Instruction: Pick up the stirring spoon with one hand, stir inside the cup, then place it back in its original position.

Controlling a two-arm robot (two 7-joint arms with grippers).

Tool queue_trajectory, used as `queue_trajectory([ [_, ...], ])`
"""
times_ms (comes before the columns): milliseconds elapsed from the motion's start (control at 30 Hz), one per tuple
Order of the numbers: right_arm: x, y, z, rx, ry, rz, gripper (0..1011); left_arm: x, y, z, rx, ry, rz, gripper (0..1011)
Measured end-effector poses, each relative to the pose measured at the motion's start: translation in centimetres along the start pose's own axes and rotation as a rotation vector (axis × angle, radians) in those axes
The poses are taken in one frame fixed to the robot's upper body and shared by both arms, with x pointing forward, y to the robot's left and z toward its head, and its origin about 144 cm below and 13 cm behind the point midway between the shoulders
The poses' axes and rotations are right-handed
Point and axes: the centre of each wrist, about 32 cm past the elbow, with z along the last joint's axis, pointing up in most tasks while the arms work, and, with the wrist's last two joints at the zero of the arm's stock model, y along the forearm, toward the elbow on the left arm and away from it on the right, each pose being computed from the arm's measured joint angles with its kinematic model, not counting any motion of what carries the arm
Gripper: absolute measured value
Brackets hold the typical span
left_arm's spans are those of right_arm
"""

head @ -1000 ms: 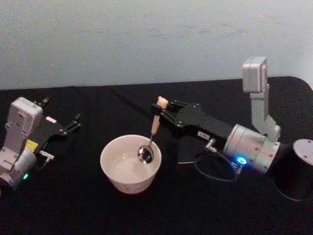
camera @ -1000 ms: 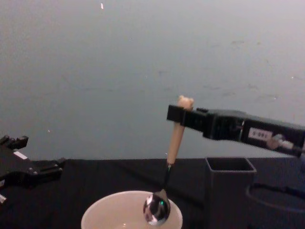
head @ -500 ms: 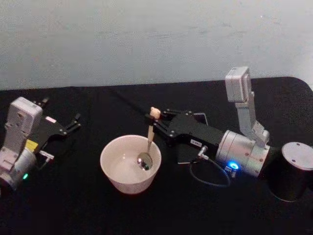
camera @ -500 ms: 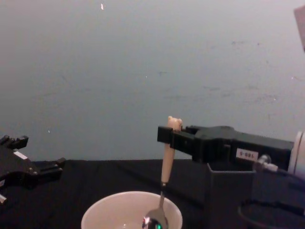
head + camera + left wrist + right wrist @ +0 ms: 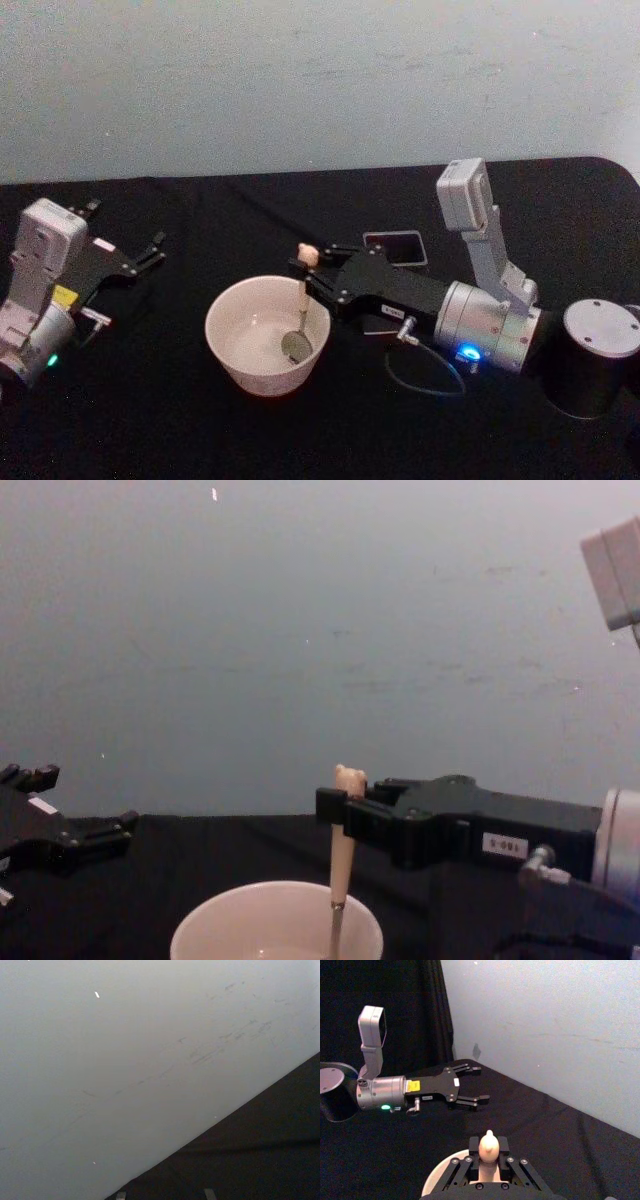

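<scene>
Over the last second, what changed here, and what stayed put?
The right end effector, shut on the spoon, came down and shifted a little to the left. This lowered the spoon's bowl from rim height to inside the cup. Nothing was taken hold of or let go. The cup, the holder and the open left end effector, parked at the left, stayed as they were.

The cup (image 5: 238, 372) looks smooth, faintly glossy, cream-white ceramic. The stirring spoon (image 5: 302, 300) has a matt beige handle and a shiny metal bowl. The surface (image 5: 180, 430) is matt black cloth; the right hand (image 5: 306, 272) is matt black, plastic-looking.
</scene>
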Motion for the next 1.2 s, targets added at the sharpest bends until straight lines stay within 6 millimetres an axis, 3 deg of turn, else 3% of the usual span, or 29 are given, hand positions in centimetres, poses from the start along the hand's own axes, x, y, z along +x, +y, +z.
queue_trajectory([
  [467,-0.6,1.3,-0.2,-0.036,0.012,0.048,205,0.0,0.0,0.0,0.000,0.000,0.000,1001],
  [1200,-0.5,5.6,0.4,-0.048,-0.003,0.055,205,0.0,0.0,0.0,0.000,0.000,0.000,1001],
])
